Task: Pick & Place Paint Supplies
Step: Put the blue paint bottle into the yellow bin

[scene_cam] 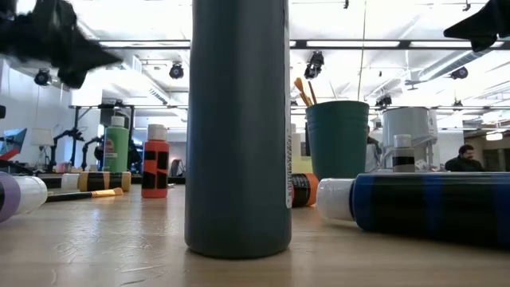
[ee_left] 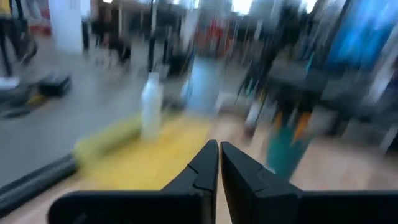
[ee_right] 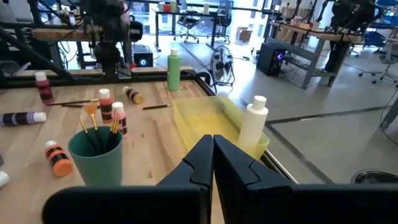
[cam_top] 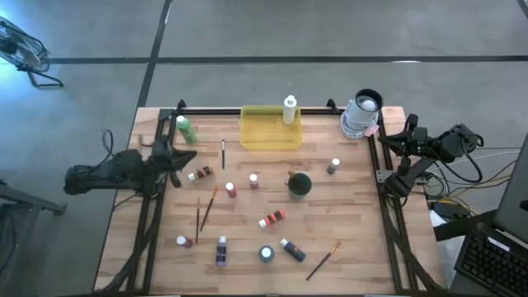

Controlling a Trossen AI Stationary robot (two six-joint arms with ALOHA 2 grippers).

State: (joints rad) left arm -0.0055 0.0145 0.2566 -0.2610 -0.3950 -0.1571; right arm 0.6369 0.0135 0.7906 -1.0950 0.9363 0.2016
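Small paint bottles lie and stand scattered on the wooden table (cam_top: 346,223): a green one (cam_top: 185,129) upright at the far left, an orange one (cam_top: 272,219) and a blue one (cam_top: 292,248) on their sides. Thin brushes (cam_top: 208,206) lie among them. A white bottle (cam_top: 289,109) stands in the yellow tray (cam_top: 264,136). The dark green cup (cam_top: 299,184) holds brushes (ee_right: 93,121). My left gripper (cam_top: 183,158) hovers shut at the left edge, near the green bottle. My right gripper (cam_top: 382,142) hangs shut over the right edge. Both hold nothing.
A white tub (cam_top: 363,114) stands at the far right corner. A black rail (cam_top: 214,110) runs along the far edge. In the low view a tall grey bottle (scene_cam: 239,127) stands right before the camera, beside a lying blue bottle (scene_cam: 430,207).
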